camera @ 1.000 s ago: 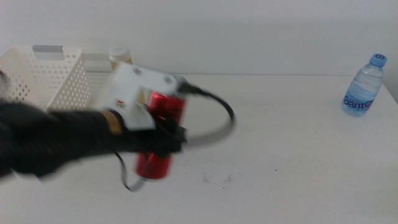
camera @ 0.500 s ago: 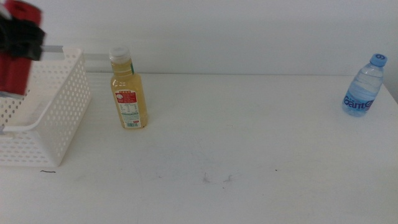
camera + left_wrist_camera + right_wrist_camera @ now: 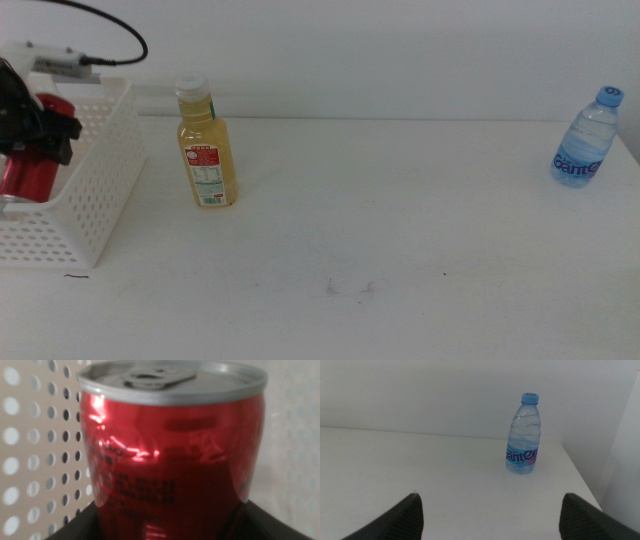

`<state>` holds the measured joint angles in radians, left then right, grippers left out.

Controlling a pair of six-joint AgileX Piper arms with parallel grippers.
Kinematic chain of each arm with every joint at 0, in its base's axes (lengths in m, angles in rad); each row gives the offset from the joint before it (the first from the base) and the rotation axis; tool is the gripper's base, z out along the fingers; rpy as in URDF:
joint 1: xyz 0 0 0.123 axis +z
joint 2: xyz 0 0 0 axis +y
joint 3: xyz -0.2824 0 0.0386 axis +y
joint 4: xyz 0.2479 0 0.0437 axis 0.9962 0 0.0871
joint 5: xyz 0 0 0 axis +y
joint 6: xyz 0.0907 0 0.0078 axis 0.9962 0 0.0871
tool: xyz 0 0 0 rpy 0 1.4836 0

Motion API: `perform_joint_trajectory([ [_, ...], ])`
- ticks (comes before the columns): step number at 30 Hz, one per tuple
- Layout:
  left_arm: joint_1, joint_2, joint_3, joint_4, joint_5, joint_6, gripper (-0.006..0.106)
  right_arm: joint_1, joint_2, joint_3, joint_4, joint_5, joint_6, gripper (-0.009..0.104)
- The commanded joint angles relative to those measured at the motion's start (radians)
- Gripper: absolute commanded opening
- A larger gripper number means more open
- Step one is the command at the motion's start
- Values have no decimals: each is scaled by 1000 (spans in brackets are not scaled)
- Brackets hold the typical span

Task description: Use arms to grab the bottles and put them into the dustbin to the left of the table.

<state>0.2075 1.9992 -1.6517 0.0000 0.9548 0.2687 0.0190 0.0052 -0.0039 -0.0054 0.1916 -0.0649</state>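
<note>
My left gripper (image 3: 38,140) is at the far left, inside the white perforated dustbin (image 3: 100,175), and it is shut on the red drink can (image 3: 27,176). In the left wrist view the upright can (image 3: 170,460) fills the picture, with the dark jaws on both sides of its base and the dustbin's wall (image 3: 30,450) close behind it. A yellow-juice bottle (image 3: 205,145) with a white cap stands just right of the dustbin. A small water bottle (image 3: 585,140) with a blue cap stands at the far right of the table. My right gripper (image 3: 490,515) is open, some way short of that water bottle (image 3: 522,435).
The white table (image 3: 400,250) carries faint dark scuffs near its front middle. A thin black cable (image 3: 110,25) loops above the dustbin. In the right wrist view the table's edge runs close beside the water bottle.
My left arm carried the red can from the table's middle to the far left, then lowered it into the dustbin. Both bottles stayed put.
</note>
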Motion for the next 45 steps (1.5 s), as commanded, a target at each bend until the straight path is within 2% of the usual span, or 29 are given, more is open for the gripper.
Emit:
perform_joint_trajectory([
  [1, 2, 8, -17, 21, -30, -15, 41, -9, -5, 4, -7, -6, -5, 91],
  [7, 2, 8, -17, 23, -37, 11, 92, -9, -5, 4, -7, -6, -5, 91],
  [8, 2, -5, -17, 20, -30, 11, 94, -9, -5, 4, -7, -6, -5, 91],
  [12, 2, -103, -17, 8, 10, 11, 94, -9, -5, 4, -7, -6, -5, 91],
  [16, -5, -264, 8, -59, 65, 11, 94, -9, -5, 4, -7, -6, -5, 91],
  [18, -26, -359, 55, -63, 48, -19, 93, -9, -5, 4, -7, -6, -5, 91],
  [23, -159, -642, 265, 33, -120, -183, 86, -9, -5, 4, -7, -6, -5, 91],
  [29, -362, -931, 600, 241, -359, -472, 74, -9, -5, 4, -7, -6, -5, 91],
  [32, -429, -1043, 796, 355, -550, -591, 71, -9, -5, 4, -7, -6, -5, 91],
  [34, -446, -1092, 934, 395, -697, -629, 71, -9, -5, 4, -7, -6, -5, 91],
  [39, -446, -1082, 1268, 392, -1228, -633, 75, -9, -5, 4, -7, -6, -5, 91],
  [41, -446, -1016, 1366, 359, -1407, -606, 80, -9, -5, 4, -7, -6, -5, 91],
  [45, -446, -849, 1420, 313, -1576, -575, 90, -9, -5, 4, -7, -6, -5, 91],
])
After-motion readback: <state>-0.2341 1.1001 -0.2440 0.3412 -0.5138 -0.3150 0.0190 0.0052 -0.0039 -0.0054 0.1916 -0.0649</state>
